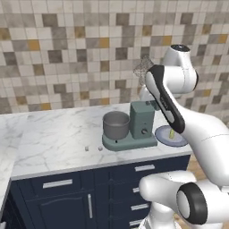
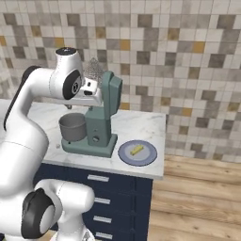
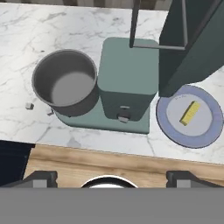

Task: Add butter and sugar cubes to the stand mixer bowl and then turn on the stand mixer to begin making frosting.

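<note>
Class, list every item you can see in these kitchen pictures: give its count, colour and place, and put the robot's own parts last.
stand mixer: one, dull teal-green, on the counter, head tilted up.
wire whisk: one, grey wire, on the raised head.
stand mixer bowl: one, grey metal, on the mixer's base, looks empty.
butter: one, yellow stick, lying on the plate.
plate: one, blue-grey, on the counter beside the mixer, on the side away from the bowl.
sugar cubes: two, whitish, on the counter beside the bowl, outside it.
counter: one, white marble, over dark blue drawers.
arm: one, white with dark joints.
tool: one, dark fingertips, open, above the mixer, holding nothing.
</note>
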